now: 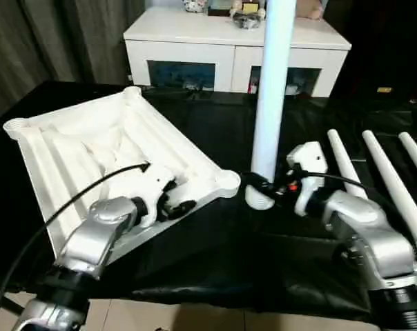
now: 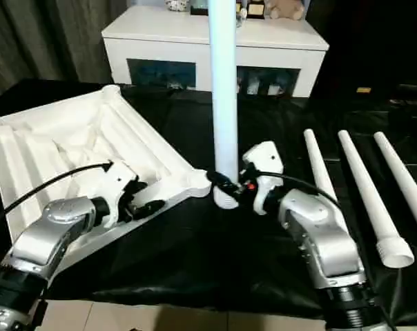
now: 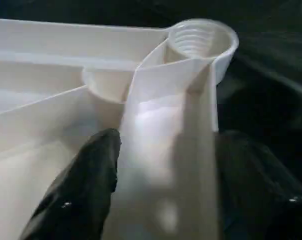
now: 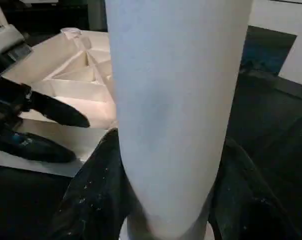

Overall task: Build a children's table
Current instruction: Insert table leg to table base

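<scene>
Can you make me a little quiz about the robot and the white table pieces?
1. How many legs lie flat on the black cover?
2. True or false: the right gripper holds a leg upright.
3. Which part do the left gripper's fingers straddle: A the tabletop's edge wall, B a lying leg, C the cabinet?

Key: 1. Three. 2. True. 3. A.
</scene>
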